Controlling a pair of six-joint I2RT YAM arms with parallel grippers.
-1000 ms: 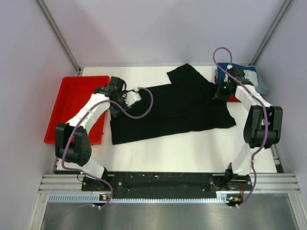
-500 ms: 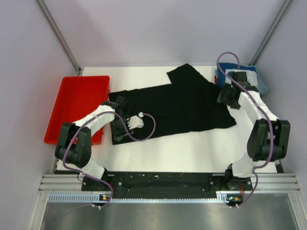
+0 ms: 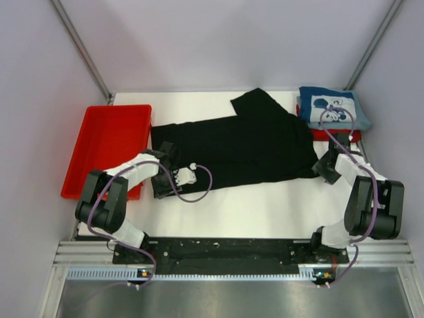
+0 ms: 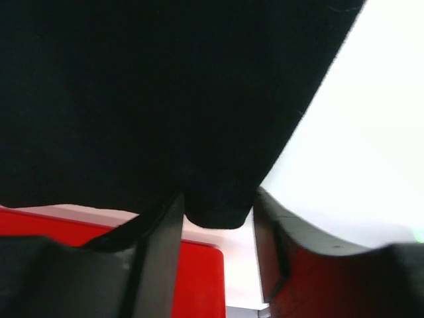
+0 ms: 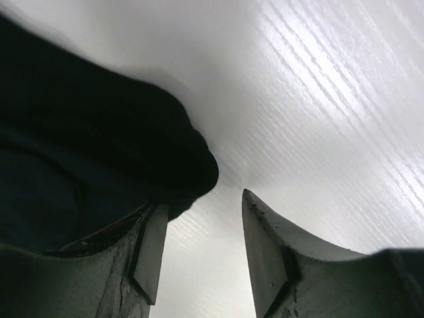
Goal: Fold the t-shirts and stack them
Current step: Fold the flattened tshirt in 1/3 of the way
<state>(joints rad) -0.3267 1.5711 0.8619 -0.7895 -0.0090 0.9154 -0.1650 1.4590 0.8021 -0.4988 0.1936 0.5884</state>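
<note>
- The black t-shirt (image 3: 238,149) lies spread across the middle of the table (image 3: 265,205), with one sleeve pointing toward the far edge.
- The blue t-shirt (image 3: 331,109) with its white cartoon print sits folded in the far right corner. A thin red strip under its near edge is probably the red t-shirt (image 3: 356,136), though too little shows to be sure.
- Your left tool (image 4: 215,248) is at the shirt's near left corner, close to the red tray (image 3: 99,126). Its fingers stand apart, with the tip of the black corner hanging between them, not clamped.
- Your right tool (image 5: 202,255) is at the near right corner, low over the table and also spread wide. The rolled hem sits against its left finger, and the gap itself is mostly bare table.
- Expect the cloth to be light, limp and shapeless. It will drape and sag from whatever point you pinch, and it may drag or bunch across the table rather than slide as a sheet.
- Take it by the two near corners, on the hem where the fabric is doubled. A shallow bite on a single layer could slip out.
- On the right, I judge you need the hem further inside the gap before closing.
- Lift both corners evenly, or the wide body will likely twist.
</note>
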